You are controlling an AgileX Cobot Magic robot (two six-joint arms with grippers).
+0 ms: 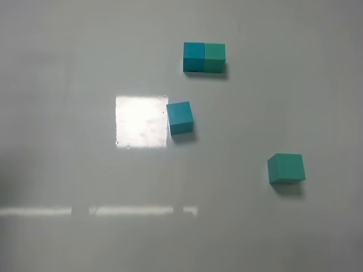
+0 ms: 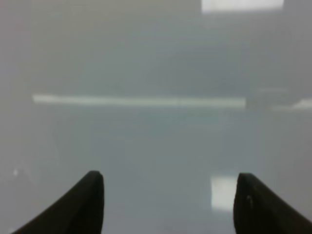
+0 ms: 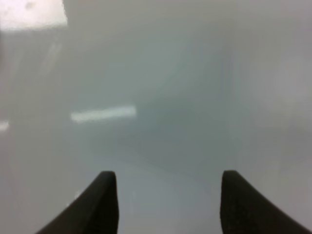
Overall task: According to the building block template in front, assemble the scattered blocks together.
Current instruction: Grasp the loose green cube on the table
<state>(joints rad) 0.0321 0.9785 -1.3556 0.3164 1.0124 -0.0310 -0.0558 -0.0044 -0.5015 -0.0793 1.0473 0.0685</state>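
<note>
The building block template (image 1: 204,58), a cyan-blue cube joined flush to a teal-green one, lies at the far middle of the table. Of the scattered blocks, the cyan-blue cube (image 1: 180,117) sits slightly turned just below the template. The teal-green cube (image 1: 286,168) rests apart at the right. Neither arm shows in the exterior high view. My left gripper (image 2: 169,174) is open over bare table, nothing between its dark fingers (image 2: 87,204). In its wrist view my right gripper (image 3: 168,172) also stands open and empty. No block shows in either wrist view.
The grey table (image 1: 68,170) is glossy. A bright square glare patch (image 1: 142,121) lies just left of the blue cube, and a thin reflected light strip (image 1: 113,211) runs across the near side.
</note>
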